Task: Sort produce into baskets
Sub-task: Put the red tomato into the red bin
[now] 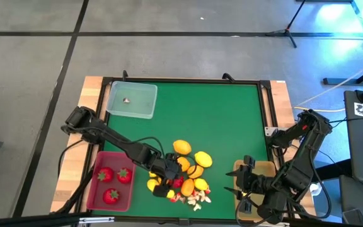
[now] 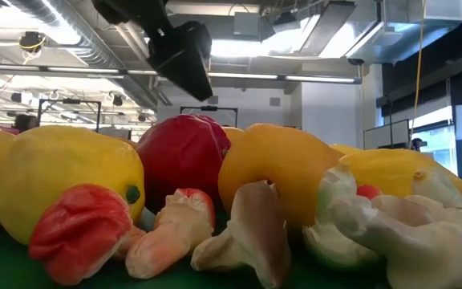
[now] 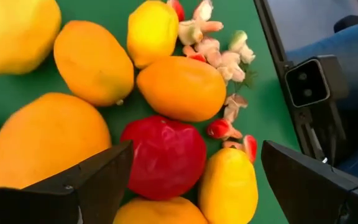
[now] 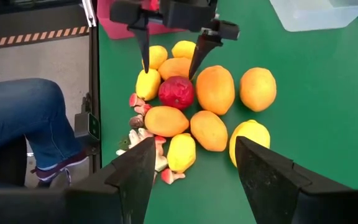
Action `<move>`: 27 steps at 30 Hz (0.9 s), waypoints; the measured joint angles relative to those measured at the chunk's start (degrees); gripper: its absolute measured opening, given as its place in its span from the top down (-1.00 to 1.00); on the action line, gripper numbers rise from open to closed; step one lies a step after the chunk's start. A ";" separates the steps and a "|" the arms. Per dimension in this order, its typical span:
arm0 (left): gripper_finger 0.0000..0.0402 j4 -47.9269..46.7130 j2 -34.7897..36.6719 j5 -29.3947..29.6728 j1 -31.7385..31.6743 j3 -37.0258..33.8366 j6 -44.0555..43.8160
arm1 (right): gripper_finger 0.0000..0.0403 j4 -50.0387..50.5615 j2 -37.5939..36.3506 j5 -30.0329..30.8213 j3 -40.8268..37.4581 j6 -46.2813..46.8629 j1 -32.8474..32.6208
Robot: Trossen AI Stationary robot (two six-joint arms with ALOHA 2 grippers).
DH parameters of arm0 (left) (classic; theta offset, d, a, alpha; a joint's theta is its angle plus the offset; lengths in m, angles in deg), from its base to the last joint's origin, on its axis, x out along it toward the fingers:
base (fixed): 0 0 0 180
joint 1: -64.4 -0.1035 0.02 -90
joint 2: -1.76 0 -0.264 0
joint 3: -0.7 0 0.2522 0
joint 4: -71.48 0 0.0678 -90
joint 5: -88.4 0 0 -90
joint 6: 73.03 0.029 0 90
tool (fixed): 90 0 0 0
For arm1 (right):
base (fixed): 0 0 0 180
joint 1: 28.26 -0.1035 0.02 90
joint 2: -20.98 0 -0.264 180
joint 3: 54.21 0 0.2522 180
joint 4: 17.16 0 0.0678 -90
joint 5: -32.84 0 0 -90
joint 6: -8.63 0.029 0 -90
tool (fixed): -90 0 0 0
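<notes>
The left claw [image 4: 169, 43] is hovering with its fingers spread apart directly above the round red toy fruit [image 4: 176, 92], lining up to straddle it among the yellow and orange lemon-shaped fruits [image 4: 215, 89] on the green surface [image 1: 219, 120]. The right claw [image 1: 244, 183] is waiting, fingers apart, beside the pile.

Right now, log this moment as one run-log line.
left gripper: open above round red fruit | right gripper: open, waiting | pink basket: three strawberries
</notes>
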 joint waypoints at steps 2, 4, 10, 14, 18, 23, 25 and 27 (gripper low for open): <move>-0.74 -0.08 -0.32 -0.32 0.00 0.00 -0.57 | -0.10 -0.02 0.00 -0.27 0.00 0.44 0.00; -0.74 -0.05 -0.59 -0.41 0.00 0.00 -0.69 | -0.10 -0.05 0.00 -0.90 0.00 0.47 0.00; -0.74 -0.12 -0.62 -0.42 0.00 0.00 -0.40 | -0.10 -0.03 0.00 -1.07 0.00 0.58 0.00; -0.74 -0.29 -0.62 -0.42 -0.11 0.00 -0.38 | -0.10 -0.02 0.00 -1.07 0.00 0.60 0.00; -0.74 -0.54 -0.62 -0.40 -0.13 0.00 -0.38 | -0.10 -0.02 0.00 -1.07 0.00 0.60 0.00; -0.74 -2.15 -0.62 -0.35 -0.15 0.00 -0.49 | -0.10 0.02 0.00 -1.07 0.00 0.60 0.00; -0.74 -2.69 -0.62 -0.33 -0.15 0.00 -0.15 | -0.10 0.04 0.00 -1.07 0.00 0.40 0.00; -0.74 -2.87 -0.62 -0.31 -0.15 0.00 -0.17 | -0.10 0.07 0.01 -1.07 0.00 0.18 0.00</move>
